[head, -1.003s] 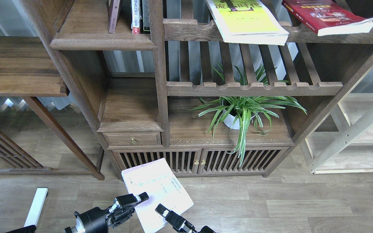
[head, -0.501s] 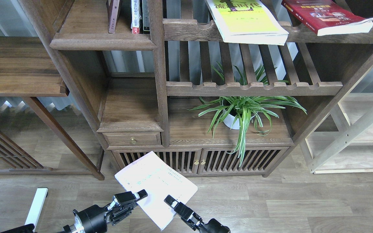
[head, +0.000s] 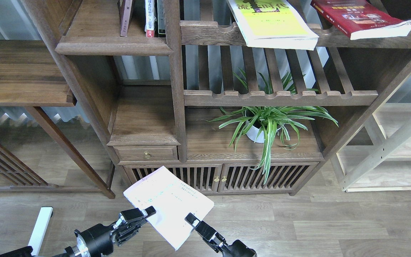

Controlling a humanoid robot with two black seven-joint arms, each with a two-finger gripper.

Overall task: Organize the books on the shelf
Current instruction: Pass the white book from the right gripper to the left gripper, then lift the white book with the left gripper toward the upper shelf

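A pale lavender-white book (head: 168, 205) is held low in the head view, in front of the bookcase's slatted cabinet doors (head: 223, 178) and above the wood-plank floor (head: 316, 225). Its cover is turned upward and it is tilted, one corner pointing down toward the lower edge of the view. The left hand (head: 145, 214) is seen at the book's left edge, with its fingers pinched on that edge. The right hand (head: 194, 222) is seen at the book's lower right edge, its tip against the cover; its state cannot be told.

A yellow-green book (head: 269, 23) is laid flat on the upper slatted rack (head: 209, 34), its front edge overhanging the scalloped rail. A dark red book (head: 360, 18) is laid on the same rack, to the right, well apart from the yellow-green one. On the solid dark-brown shelf (head: 112, 44) at the upper left, a few upright books (head: 150, 18) are stood against the post. A potted spider plant (head: 266, 125) is set on the cabinet top beneath the lower rack.
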